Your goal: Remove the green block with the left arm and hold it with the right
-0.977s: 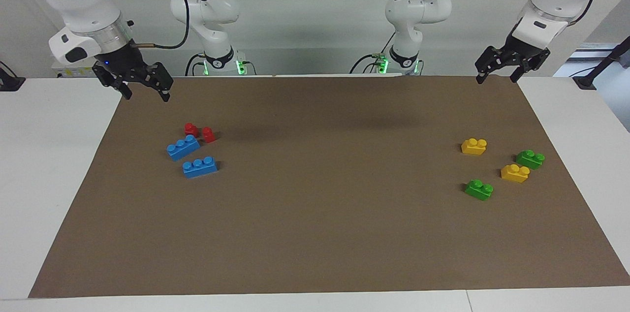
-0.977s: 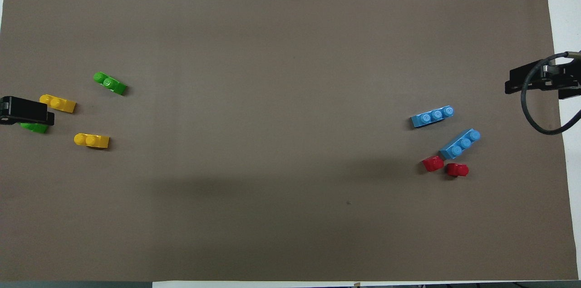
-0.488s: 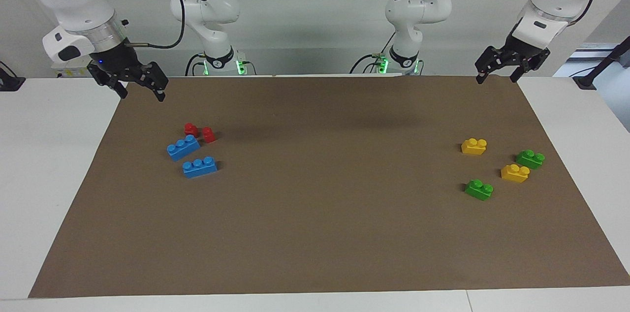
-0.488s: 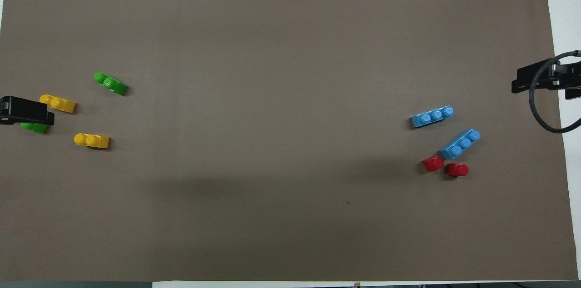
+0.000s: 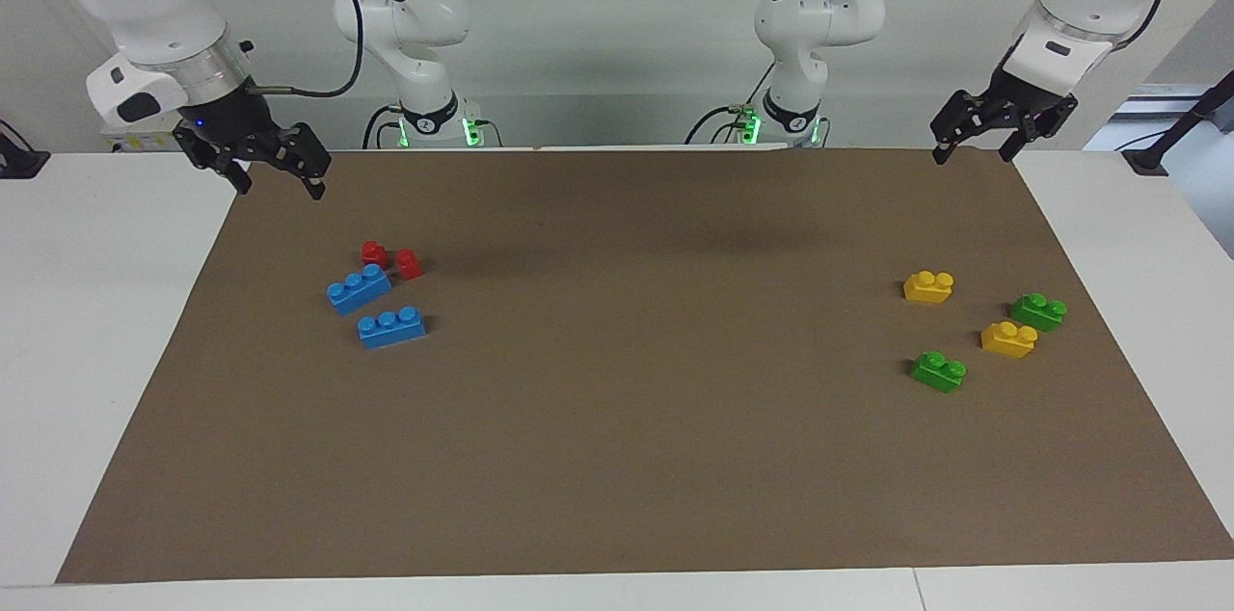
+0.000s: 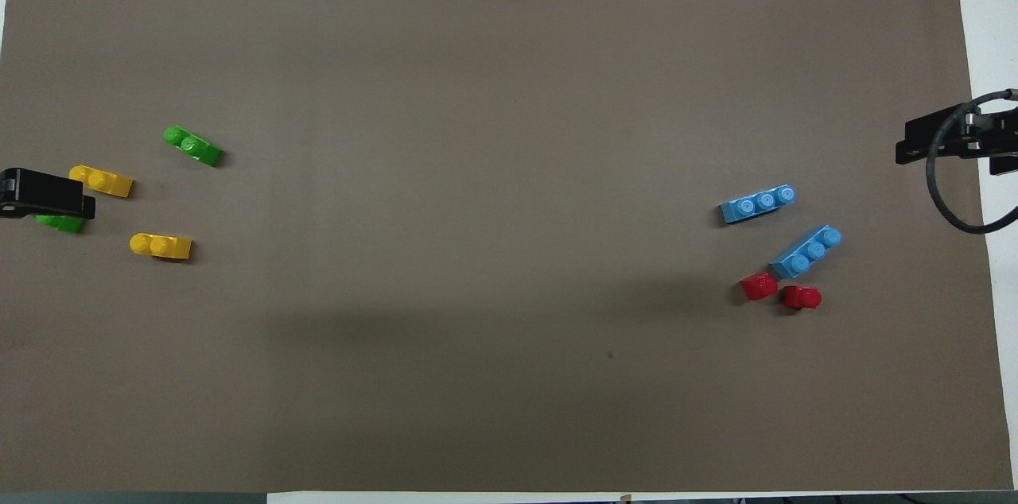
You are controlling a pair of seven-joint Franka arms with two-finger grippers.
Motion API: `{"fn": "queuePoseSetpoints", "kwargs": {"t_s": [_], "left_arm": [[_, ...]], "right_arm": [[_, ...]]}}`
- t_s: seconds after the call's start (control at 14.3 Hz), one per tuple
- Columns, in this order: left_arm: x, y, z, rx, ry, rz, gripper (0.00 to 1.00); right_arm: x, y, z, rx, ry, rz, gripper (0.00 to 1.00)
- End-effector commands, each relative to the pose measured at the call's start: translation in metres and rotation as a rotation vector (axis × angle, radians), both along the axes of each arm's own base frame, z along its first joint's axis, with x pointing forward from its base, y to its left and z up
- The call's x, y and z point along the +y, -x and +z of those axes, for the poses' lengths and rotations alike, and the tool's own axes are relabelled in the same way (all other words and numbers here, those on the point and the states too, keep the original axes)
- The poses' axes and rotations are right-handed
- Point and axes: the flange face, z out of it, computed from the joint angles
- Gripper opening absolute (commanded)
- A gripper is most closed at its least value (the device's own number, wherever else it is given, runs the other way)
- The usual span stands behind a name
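Right gripper [image 5: 275, 177]: raised above the side edge of the brown mat [image 5: 617, 457] at the right arm's end, about midway along it; fingers spread apart, holding nothing.
Left gripper [image 5: 972, 148]: raised above the mat's side edge at the left arm's end, about midway along it; fingers spread apart, holding nothing.
Red blocks [image 5: 392, 258]: two small ones side by side on the mat at the right arm's end, the nearest bricks to the robots there.
Blue bricks [image 5: 359, 288]: two long three-stud ones; the first lies just beside the red blocks, a little farther from the robots, the second [image 5: 391, 328] farther out again, apart from the first.
Yellow block [image 5: 928, 286]: nearest brick to the robots at the left arm's end, flat on the mat.
Green block [image 5: 1038, 311]: flat on the mat, studs up, closest of the group to the mat's edge at the left arm's end; in the overhead view the raised left gripper partly covers it, but nothing touches it.
Second yellow block [image 5: 1008, 339]: just beside that green block, slightly farther from the robots.
Second green block [image 5: 938, 371]: farthest brick from the robots, lying free on the mat.
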Motion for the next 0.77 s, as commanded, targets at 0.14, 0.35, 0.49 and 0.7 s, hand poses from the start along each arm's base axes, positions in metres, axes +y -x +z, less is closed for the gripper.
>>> {"fn": "queuePoseSetpoints", "kwargs": {"t_s": [0.14, 0.35, 0.49, 0.7], "left_arm": [[-0.0014, 0.0080, 0.0000, -0.005, 0.011, 0.009, 1.00], [-0.0005, 0.0085, 0.0000, -0.005, 0.009, 0.009, 1.00], [-0.0012, 0.0085, 0.0007, -0.007, 0.009, 0.008, 1.00], [-0.0012, 0.0085, 0.0007, -0.007, 0.009, 0.008, 1.00]], "right_arm": [[-0.0034, 0.0087, 0.0012, 0.007, 0.020, 0.021, 1.00], [-0.0029, 0.0087, 0.0019, 0.005, 0.022, 0.053, 1.00], [-0.0040, 0.0081, 0.0012, 0.006, 0.030, 0.114, 1.00], [-0.0039, 0.0086, 0.0013, 0.006, 0.030, 0.114, 1.00]]}}
